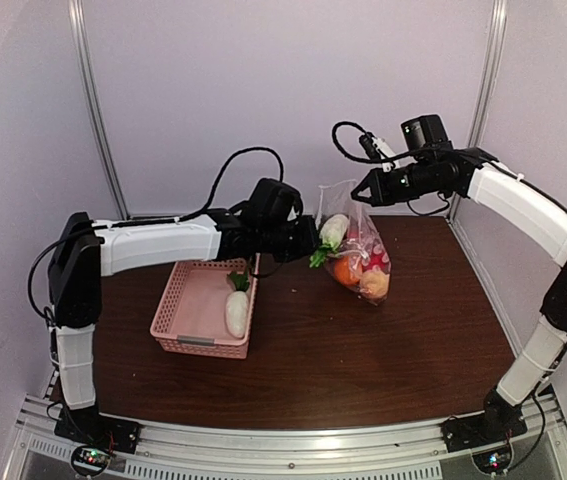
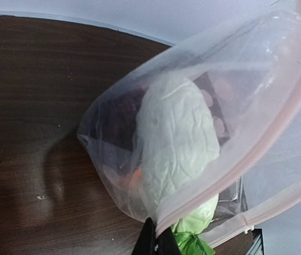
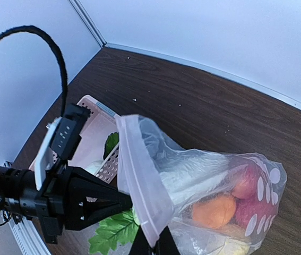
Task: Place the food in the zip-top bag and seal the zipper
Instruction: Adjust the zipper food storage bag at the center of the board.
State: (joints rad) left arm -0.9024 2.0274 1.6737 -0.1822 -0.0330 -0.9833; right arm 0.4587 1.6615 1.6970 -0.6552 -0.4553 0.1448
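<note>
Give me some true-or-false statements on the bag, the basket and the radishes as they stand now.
1. The right gripper pinches the zip-top bag at its mouth. True.
2. The pink basket holds no food. False: a white radish lies in it.
3. A second white radish sits in the bag's mouth, with its green leaves outside. True.
4. The bag is sealed. False: its zipper is open.
</note>
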